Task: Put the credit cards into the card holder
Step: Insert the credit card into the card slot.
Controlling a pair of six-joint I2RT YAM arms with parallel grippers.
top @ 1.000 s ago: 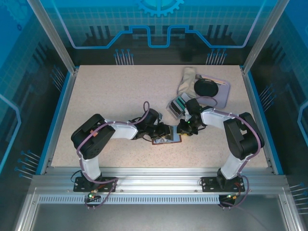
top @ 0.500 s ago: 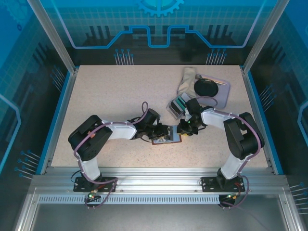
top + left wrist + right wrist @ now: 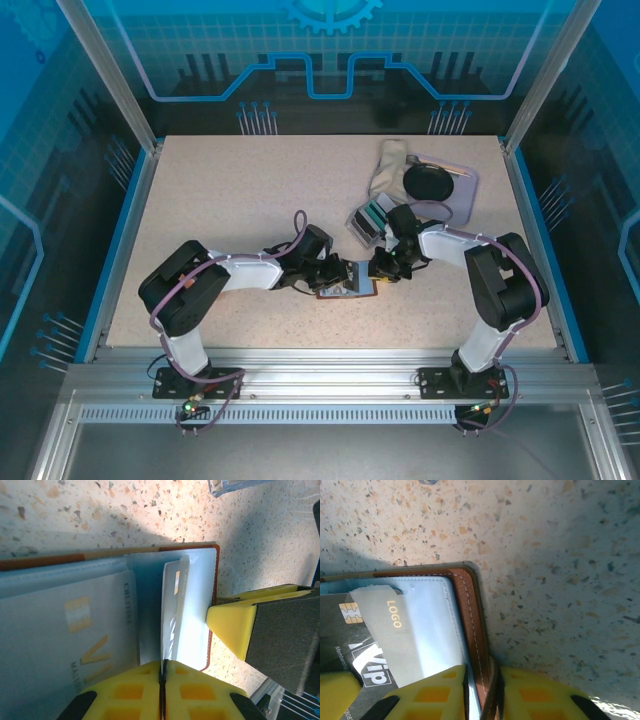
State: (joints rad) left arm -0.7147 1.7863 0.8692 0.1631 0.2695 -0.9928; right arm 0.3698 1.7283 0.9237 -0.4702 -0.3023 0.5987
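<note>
The brown card holder [image 3: 348, 288] lies open on the table between both grippers. My left gripper [image 3: 163, 665] is shut on a pale grey credit card [image 3: 172, 605] held edge-on, whose far end sits in the holder's right teal-grey pocket [image 3: 197, 595]. Another pale card with gold lettering [image 3: 75, 640] lies in the left pocket. My right gripper [image 3: 482, 672] is shut on the holder's brown stitched rim [image 3: 470, 610]. The grey card marked LOGO and VIP [image 3: 375, 640] reaches under the pocket's edge. From above, the left gripper [image 3: 345, 272] and right gripper [image 3: 378, 270] nearly touch.
A solid lilac-grey tray [image 3: 462, 195] at the back right holds a black round object [image 3: 428, 182]. A whitish cloth [image 3: 388, 165] lies beside it. A clear box with more cards [image 3: 367, 218] sits just behind the right gripper. Blue walls bound the table.
The left arm's elbow has drifted slightly left and down, and its gripper has hardly moved. The right arm and the holder have barely moved.
</note>
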